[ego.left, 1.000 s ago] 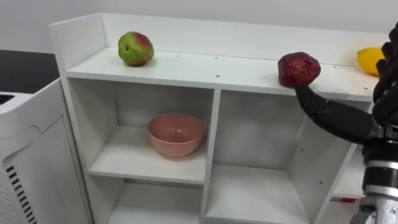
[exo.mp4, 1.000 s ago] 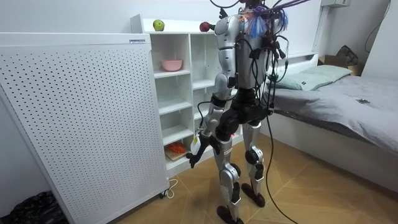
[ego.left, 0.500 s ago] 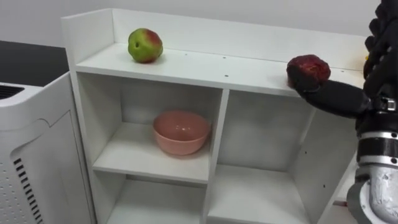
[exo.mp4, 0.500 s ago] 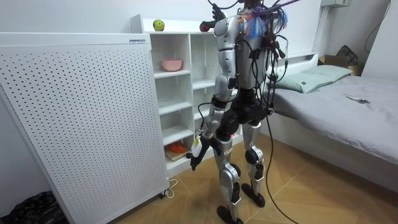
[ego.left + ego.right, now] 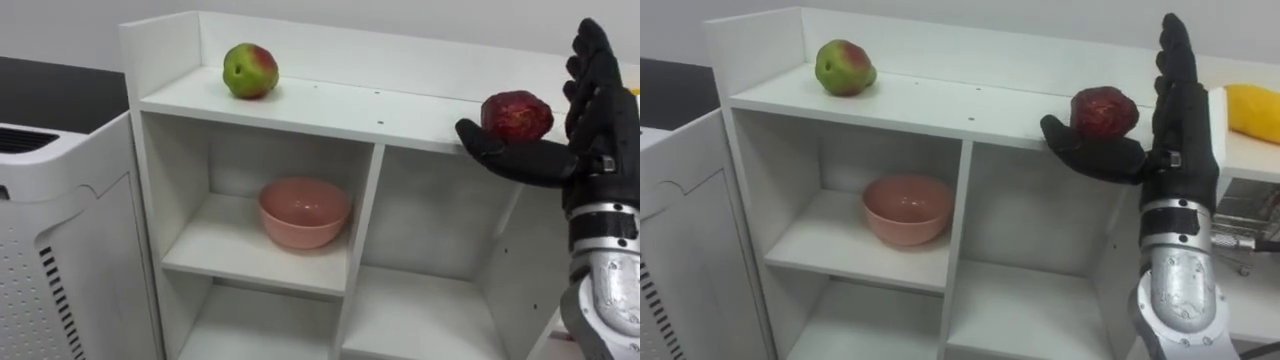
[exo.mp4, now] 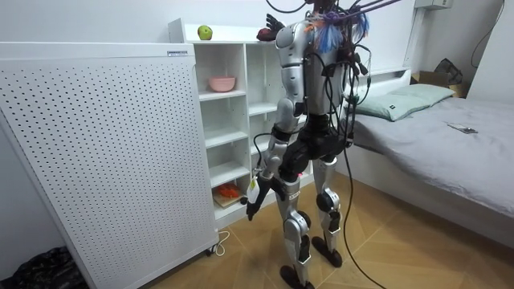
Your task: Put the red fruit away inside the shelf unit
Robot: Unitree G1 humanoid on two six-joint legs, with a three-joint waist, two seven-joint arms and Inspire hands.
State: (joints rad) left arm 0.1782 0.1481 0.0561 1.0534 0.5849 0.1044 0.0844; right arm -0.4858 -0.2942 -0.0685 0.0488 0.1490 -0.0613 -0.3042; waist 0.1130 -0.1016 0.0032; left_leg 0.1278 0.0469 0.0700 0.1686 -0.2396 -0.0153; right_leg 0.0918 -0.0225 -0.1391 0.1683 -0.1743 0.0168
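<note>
Right hand (image 5: 1177,125) beside red fruit (image 5: 1103,111); apple (image 5: 843,67), bowl (image 5: 907,208) leftward.

Right hand (image 5: 587,150), fingers straight, holds its thumb under the dark red fruit (image 5: 516,116).

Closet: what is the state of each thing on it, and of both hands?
green-red apple: lying on closet top, untouched.
dark red fruit: at top's front edge, just above right thumb.
yellow fruit: lying on top, far right.
pink bowl: upright, empty, upper left compartment.
right hand: open, fingers straight up.
left hand: hanging low.
</note>
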